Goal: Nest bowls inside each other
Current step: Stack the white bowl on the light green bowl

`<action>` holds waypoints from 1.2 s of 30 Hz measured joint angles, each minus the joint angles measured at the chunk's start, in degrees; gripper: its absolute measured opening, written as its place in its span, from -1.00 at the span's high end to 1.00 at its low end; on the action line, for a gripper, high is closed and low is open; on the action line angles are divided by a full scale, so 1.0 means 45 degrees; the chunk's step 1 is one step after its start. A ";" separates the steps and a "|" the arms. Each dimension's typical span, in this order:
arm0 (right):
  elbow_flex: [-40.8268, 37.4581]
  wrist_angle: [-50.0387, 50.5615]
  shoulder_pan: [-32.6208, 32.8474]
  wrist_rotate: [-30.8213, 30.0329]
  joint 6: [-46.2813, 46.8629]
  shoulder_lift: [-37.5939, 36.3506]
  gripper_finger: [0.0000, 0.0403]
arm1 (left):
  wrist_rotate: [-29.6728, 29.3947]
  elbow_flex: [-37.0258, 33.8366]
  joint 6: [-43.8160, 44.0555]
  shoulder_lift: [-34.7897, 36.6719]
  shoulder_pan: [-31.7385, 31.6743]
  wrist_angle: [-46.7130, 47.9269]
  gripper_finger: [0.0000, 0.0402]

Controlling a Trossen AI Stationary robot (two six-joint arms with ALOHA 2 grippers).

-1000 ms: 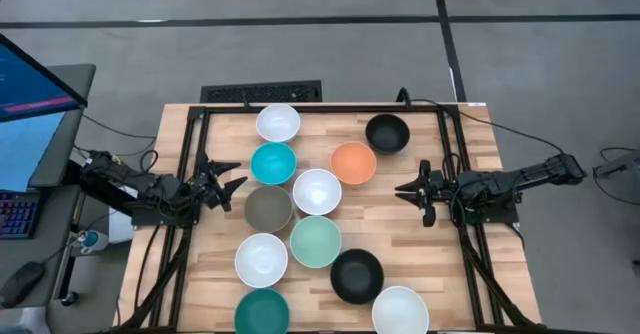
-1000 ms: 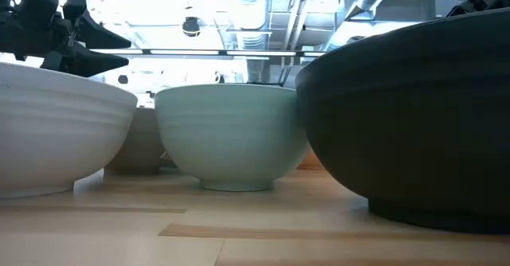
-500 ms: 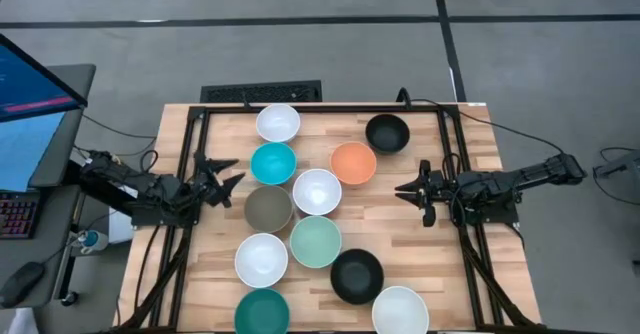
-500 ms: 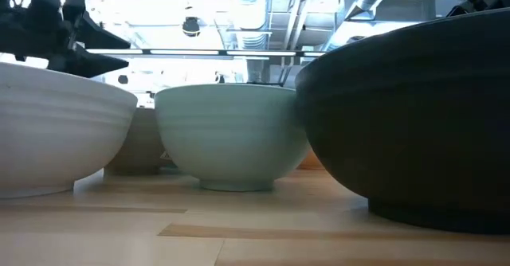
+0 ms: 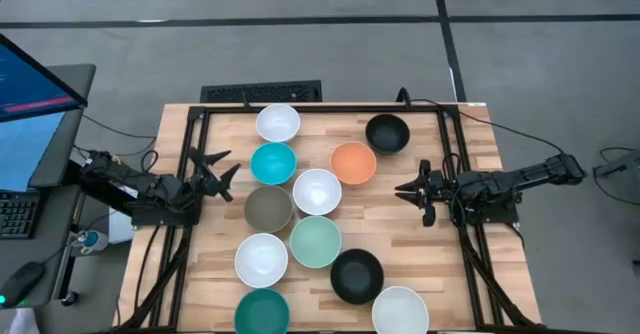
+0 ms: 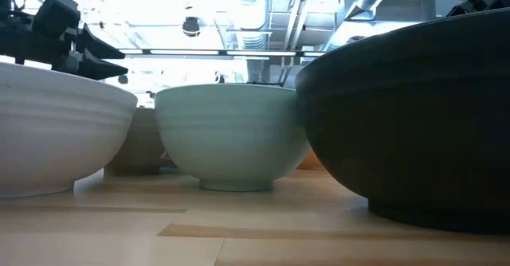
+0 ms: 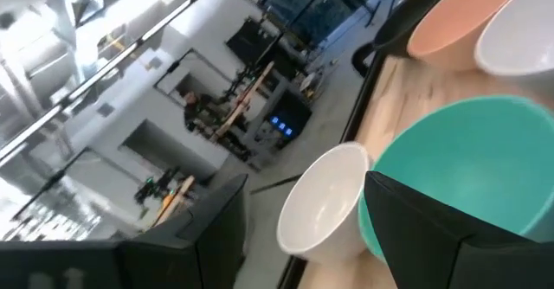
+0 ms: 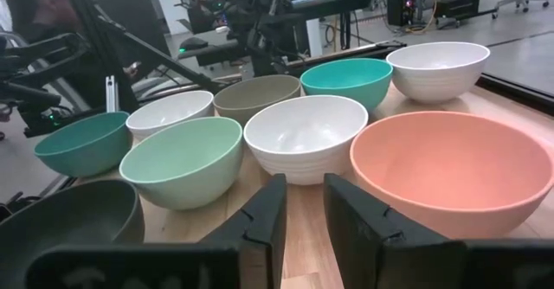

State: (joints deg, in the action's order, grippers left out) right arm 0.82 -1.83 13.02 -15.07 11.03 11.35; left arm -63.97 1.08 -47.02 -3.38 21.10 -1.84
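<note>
Eleven bowls stand on their bases on the wooden table. Along the left are a white bowl [image 5: 278,122], a turquoise bowl [image 5: 273,163], a grey-taupe bowl [image 5: 268,209], a second white bowl [image 5: 261,259] and a dark teal bowl [image 5: 262,312]. Further right are a black bowl [image 5: 387,133], an orange bowl [image 5: 353,163], a third white bowl [image 5: 317,191], a mint bowl [image 5: 316,241], a second black bowl [image 5: 357,275] and one more white bowl [image 5: 400,310]. My left gripper [image 5: 230,164] hangs open, left of the turquoise bowl [image 7: 467,168]. My right gripper [image 5: 400,189] is open and faces the third white bowl.
A black frame [image 5: 300,107] runs round the table's edges. Bare wood lies between the orange bowl and my right gripper, and at the table's near left corner. A monitor [image 5: 30,94] stands beyond the left edge. The low view is filled by the mint bowl [image 6: 231,134] and a black bowl [image 6: 414,115].
My left gripper has drawn back a little toward the table's left and far edges and turned, so its open fingers point more toward the far side. The right arm and all the bowls have kept still.
</note>
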 joint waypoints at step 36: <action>0.0005 0.0005 0.0000 0.0010 0.0899 0.0000 0.49 | 0.0264 0.0000 0.0236 0.0000 -0.0015 0.0014 -0.11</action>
State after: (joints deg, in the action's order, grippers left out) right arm 0.84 -1.80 13.02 -15.03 15.07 11.35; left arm -62.78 1.08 -45.96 -3.38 21.04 -1.77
